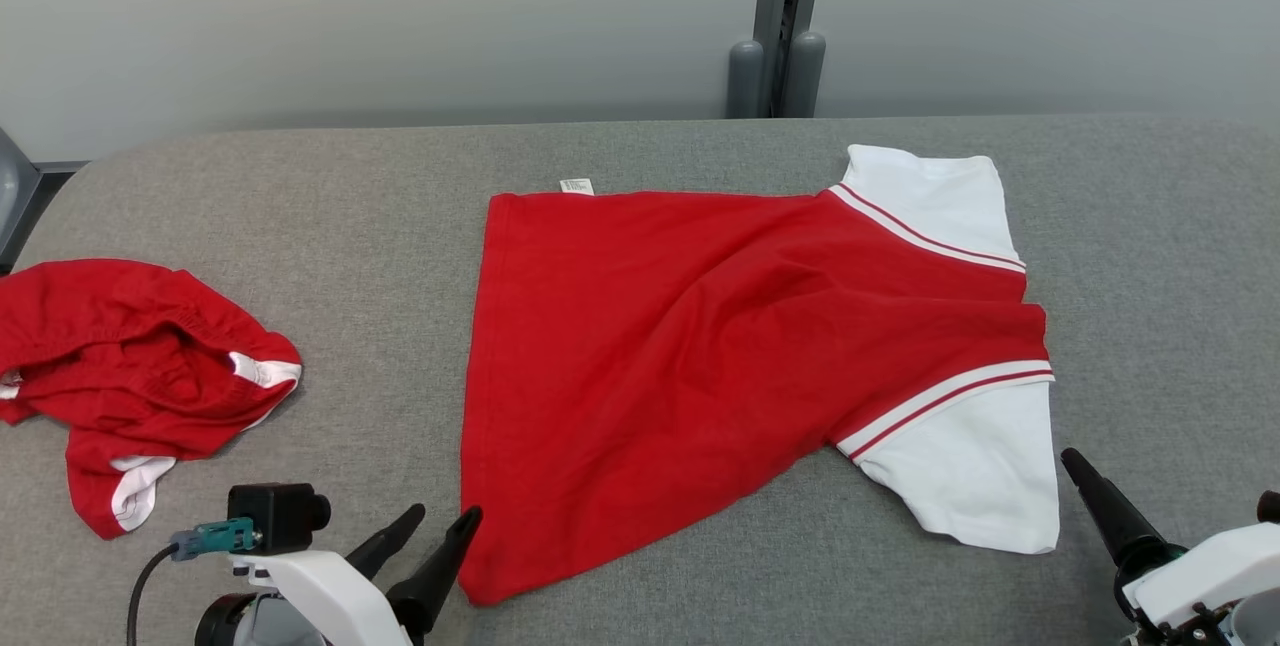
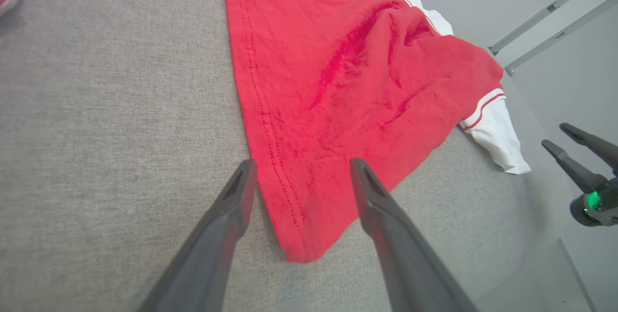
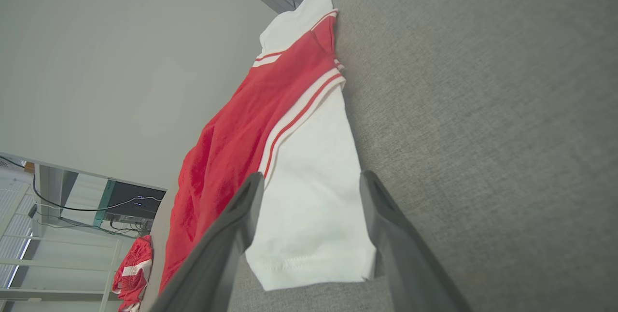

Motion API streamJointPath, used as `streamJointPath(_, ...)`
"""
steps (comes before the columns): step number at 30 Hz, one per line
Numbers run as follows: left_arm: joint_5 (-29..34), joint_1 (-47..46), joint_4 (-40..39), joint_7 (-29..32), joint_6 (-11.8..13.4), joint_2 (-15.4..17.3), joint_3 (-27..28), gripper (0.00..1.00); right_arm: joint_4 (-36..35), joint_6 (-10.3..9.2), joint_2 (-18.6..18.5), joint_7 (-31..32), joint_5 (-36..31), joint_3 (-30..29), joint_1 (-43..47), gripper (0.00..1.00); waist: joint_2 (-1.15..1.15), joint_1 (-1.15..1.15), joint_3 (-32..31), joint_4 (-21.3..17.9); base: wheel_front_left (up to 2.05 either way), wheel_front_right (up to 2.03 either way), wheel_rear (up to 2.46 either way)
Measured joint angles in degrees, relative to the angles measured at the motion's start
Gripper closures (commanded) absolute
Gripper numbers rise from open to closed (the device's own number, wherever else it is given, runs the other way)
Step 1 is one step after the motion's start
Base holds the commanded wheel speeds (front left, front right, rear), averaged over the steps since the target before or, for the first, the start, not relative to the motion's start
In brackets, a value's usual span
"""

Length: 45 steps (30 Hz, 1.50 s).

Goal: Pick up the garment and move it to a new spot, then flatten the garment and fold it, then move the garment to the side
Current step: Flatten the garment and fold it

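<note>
The red T-shirt [image 1: 700, 346] looks soft and light; grab its corner at the table's [image 1: 300, 206] front edge. Left gripper [image 1: 445, 514] and right gripper [image 3: 311, 179] gape, empty.

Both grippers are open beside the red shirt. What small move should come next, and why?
Probably lower the right gripper and pinch the near white sleeve at its cuff, to pull it outward. The red shirt lies spread but creases run across its middle, and that cuff lies just ahead of the open jaws.

crumpled garment [image 1: 130, 346]: cut by left edge | label [image 1: 577, 186]: unreadable | right tool [image 2: 555, 136]: cut by edge
</note>
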Motion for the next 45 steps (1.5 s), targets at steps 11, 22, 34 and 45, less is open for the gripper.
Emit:
streamJointPath(11,3.64,0.02,-7.28,-6.08,6.24,4.30,4.58,0.00,-4.16,0.00,-0.96,-2.14,-6.14,-5.37,1.11,0.00,0.00,0.00,-0.60,0.42,0.00,0.00,0.00)
streamJointPath(22,11.01,2.73,-11.36,-8.35,11.40,0.69,13.99,0.00,-7.43,0.00,2.41,-6.76,-26.38,-10.78,1.20,0.00,0.00,0.00,-0.48,0.58,0.00,0.00,0.00)
streamJointPath(34,19.70,8.28,-5.58,-8.50,9.37,-7.21,18.64,0.00,-5.66,0.00,12.07,0.45,-46.06,-18.93,2.62,0.00,0.00,0.00,-0.61,0.25,0.00,0.00,0.00)
streamJointPath(45,20.62,7.89,-2.64,-8.49,7.03,-8.98,18.05,0.00,-2.01,0.01,16.84,9.24,-50.07,-23.24,1.72,0.00,0.00,0.00,-0.50,0.53,0.00,0.00,0.00)
